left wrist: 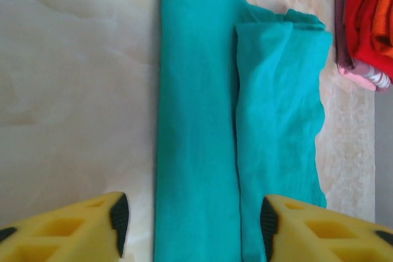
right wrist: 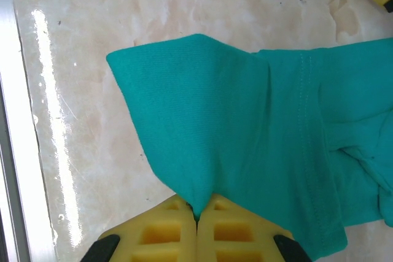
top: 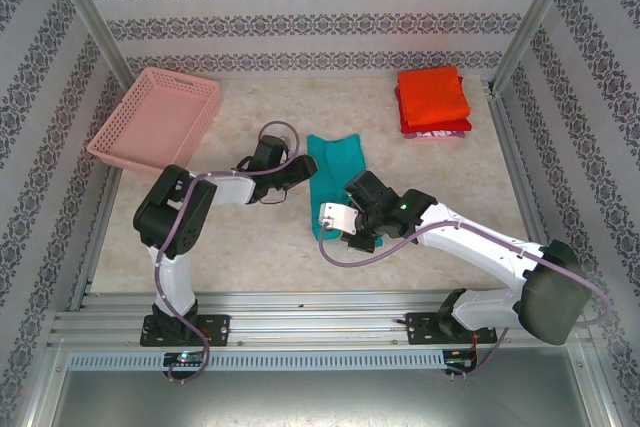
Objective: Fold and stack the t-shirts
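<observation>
Pinching the near edge of the teal tee [right wrist: 245, 121], the right gripper [right wrist: 196, 210] has its jaws closed on a raised peak of cloth. The left gripper [left wrist: 190, 219] hangs over the tee farther along, jaws apart, cloth lying flat beneath them. Tee lies lengthwise mid-table [top: 250, 247]. Orange-red stack [top: 433, 97] sits far right; pink basket [top: 155, 117] far left.

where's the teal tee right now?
Top view, table centre: the teal tee lies as a folded strip beside the left tool, its near end pinched in the right tool.
</observation>
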You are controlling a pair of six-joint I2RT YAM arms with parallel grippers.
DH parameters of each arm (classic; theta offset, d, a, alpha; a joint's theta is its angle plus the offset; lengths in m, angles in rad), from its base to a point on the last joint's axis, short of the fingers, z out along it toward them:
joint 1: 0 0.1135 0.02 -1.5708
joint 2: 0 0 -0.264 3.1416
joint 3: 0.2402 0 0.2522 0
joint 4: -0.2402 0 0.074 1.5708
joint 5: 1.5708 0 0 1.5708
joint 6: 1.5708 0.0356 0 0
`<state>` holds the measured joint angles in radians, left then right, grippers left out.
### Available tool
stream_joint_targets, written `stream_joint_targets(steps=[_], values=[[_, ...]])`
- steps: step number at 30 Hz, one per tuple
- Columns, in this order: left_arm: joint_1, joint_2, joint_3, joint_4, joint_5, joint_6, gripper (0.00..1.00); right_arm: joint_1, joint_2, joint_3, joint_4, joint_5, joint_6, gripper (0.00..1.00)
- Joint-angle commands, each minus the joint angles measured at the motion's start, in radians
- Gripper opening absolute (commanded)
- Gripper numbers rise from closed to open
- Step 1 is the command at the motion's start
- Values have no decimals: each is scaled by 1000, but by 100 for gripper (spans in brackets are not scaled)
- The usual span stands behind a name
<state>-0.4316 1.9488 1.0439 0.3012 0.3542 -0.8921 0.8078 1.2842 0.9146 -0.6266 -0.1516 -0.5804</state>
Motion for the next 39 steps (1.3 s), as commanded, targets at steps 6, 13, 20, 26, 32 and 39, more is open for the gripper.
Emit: stream_joint_targets(steps=[6, 13, 20, 26, 32, 39], values=[[-8, 83, 97, -63, 3, -20, 37, 7, -23, -3, -40, -11, 12, 0], [-7, 112, 97, -70, -3, -28, 36, 7, -16, 19, -54, -11, -4, 0], [-8, 154, 103, 3, 63, -84, 23, 7, 6, 35, -52, -20, -7, 0], [-8, 160, 87, 21, 75, -93, 3, 7, 13, 43, -51, -23, -8, 0], [-7, 159, 53, 29, 74, -86, 0, 7, 18, 64, -69, -19, -16, 0], [-1, 125, -10, 4, 91, -40, 0, -4, 14, 139, -92, -3, -85, 0]])
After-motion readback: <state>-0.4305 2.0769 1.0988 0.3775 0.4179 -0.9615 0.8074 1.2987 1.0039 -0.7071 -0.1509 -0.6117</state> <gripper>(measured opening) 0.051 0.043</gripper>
